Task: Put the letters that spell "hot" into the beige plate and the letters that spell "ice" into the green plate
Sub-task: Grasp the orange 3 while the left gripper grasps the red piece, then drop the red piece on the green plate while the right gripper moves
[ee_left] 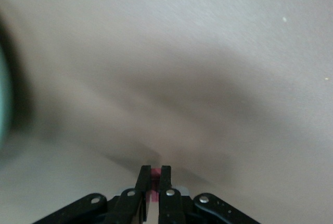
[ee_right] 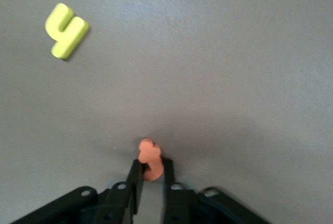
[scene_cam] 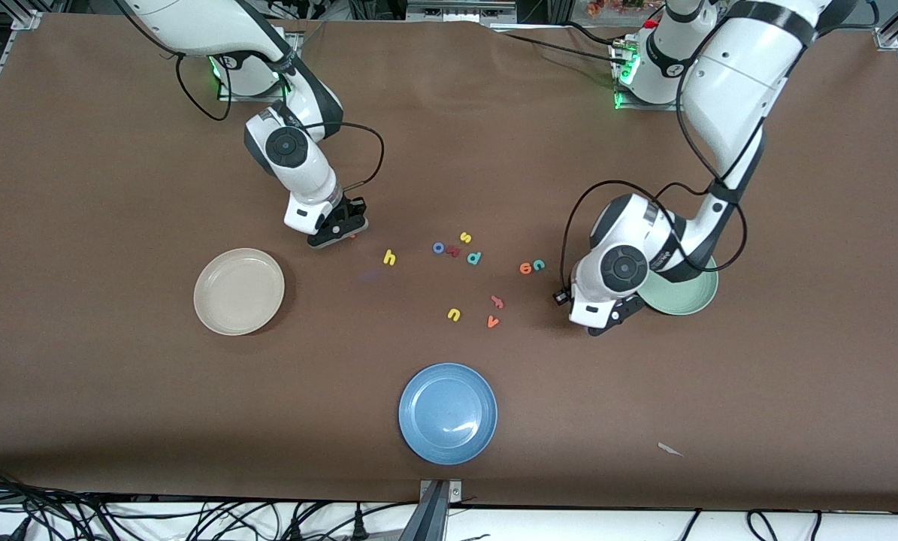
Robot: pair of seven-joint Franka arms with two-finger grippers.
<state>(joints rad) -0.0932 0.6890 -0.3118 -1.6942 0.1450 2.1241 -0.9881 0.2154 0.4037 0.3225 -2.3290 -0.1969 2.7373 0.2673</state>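
Observation:
My right gripper (scene_cam: 337,229) is low at the table beside the beige plate (scene_cam: 239,291), shut on the orange "t" (ee_right: 148,151). The yellow "h" (scene_cam: 389,258) (ee_right: 66,30) lies close by. Farther toward the left arm's end lies the blue "o" (scene_cam: 439,248). My left gripper (scene_cam: 606,321) (ee_left: 155,169) is low beside the green plate (scene_cam: 690,302), shut on a dark red bar, the "i" (ee_left: 155,172). The orange "e" (scene_cam: 526,267) and teal "c" (scene_cam: 539,264) lie side by side between the "o" and the green plate. Both plates hold nothing.
A blue plate (scene_cam: 448,412) sits near the front edge. Other loose letters lie mid-table: yellow "s" (scene_cam: 465,237), teal "p" (scene_cam: 474,258), a small red piece (scene_cam: 454,252) beside the "o", a reddish letter (scene_cam: 497,302), yellow "u" (scene_cam: 454,314), orange "v" (scene_cam: 493,321).

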